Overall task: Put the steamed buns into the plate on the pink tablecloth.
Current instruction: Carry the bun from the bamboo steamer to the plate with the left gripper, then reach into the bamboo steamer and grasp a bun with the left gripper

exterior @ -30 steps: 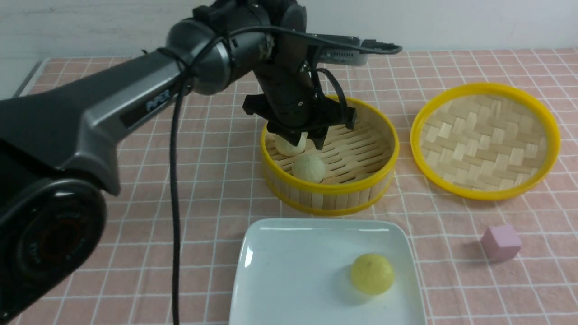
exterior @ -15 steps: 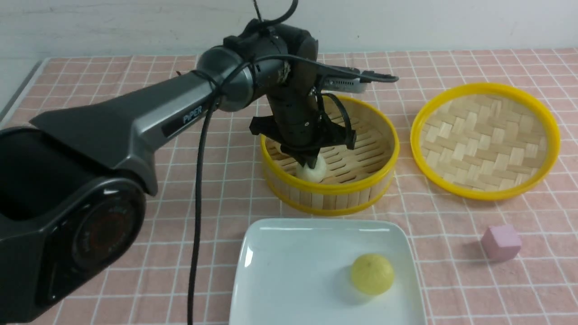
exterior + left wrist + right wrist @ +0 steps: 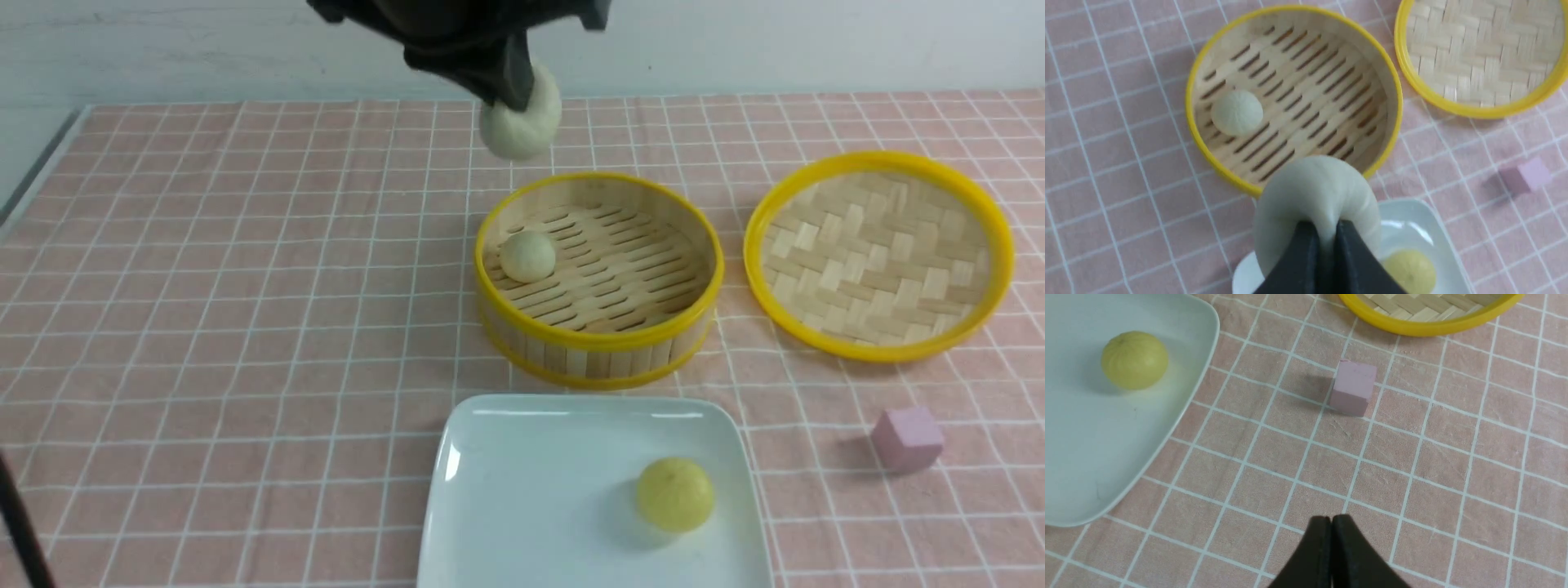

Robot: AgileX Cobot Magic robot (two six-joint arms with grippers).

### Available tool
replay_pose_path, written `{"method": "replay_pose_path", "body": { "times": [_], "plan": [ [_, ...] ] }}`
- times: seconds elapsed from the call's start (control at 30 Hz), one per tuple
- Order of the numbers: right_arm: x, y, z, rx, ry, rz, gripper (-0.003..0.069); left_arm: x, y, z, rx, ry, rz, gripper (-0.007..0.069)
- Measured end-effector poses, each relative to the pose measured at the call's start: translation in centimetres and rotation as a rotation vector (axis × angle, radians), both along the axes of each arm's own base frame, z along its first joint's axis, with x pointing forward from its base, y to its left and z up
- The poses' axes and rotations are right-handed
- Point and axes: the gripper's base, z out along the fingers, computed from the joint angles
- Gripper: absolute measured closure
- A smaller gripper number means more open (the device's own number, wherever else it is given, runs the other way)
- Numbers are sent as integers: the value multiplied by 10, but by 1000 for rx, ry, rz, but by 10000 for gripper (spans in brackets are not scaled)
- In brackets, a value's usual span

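My left gripper [image 3: 514, 90] is raised high above the table, shut on a pale steamed bun [image 3: 522, 122] that hangs from it; in the left wrist view the fingertips [image 3: 1327, 228] pinch into that bun [image 3: 1314, 192]. A second pale bun [image 3: 527, 256] lies in the bamboo steamer [image 3: 600, 343]. A yellow bun [image 3: 674, 494] sits on the white plate [image 3: 506, 506] on the pink tablecloth [image 3: 204, 327]. My right gripper [image 3: 1331, 518] is shut and empty above bare cloth, with the plate [image 3: 1094, 457] and the yellow bun [image 3: 1134, 359] off to one side.
The steamer's woven lid [image 3: 878, 253] lies upside down to the steamer's right. A pink cube [image 3: 906, 438] stands on the cloth right of the plate, also ahead of my right gripper as the cube [image 3: 1352, 387]. The table's left edge [image 3: 33, 171] is in view.
My left gripper shut on a pale bun in the steamer and has lifted it high above the table. The left arm has risen almost out of the front view.
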Motion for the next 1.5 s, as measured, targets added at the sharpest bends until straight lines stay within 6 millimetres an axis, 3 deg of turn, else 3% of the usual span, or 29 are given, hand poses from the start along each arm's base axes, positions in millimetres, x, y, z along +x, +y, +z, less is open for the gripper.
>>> {"method": "replay_pose_path", "body": {
  "times": [0.03,0.07,0.1,0.17,0.3,0.53,0.7,0.8,0.97,1.1,1.2,1.33,1.5],
  "plan": [
    [0,0,0,1,-2,0,638,-8,-9,-25,42,75,-29,593],
    [0,0,0,1,-2,0,638,-9,-10,-29,46,85,-31,593],
    [0,0,0,1,-5,0,636,-17,-23,-66,91,169,-55,592],
    [0,0,0,1,-5,0,635,-23,-35,-101,103,213,-60,592],
    [0,0,0,1,-5,0,629,-28,-41,-149,101,252,-22,591],
    [0,0,0,2,-7,-1,620,-23,-41,-194,6,246,150,580],
    [0,0,0,2,-7,-1,618,-22,-42,-203,8,265,180,558],
    [1,0,1,2,-9,-1,615,-21,-43,-214,28,296,196,493],
    [1,0,1,4,-13,-1,606,-19,-44,-209,18,279,193,355],
    [1,0,2,6,-23,-2,601,-15,-44,-176,-17,188,169,273],
    [2,0,2,6,-25,-2,599,-12,-45,-157,-39,153,175,267],
    [2,0,2,8,-28,-3,594,-6,-47,-138,-68,108,206,306],
    [2,0,2,8,-30,-3,588,26,-35,-101,-137,-6,323,540]
  ]
}}
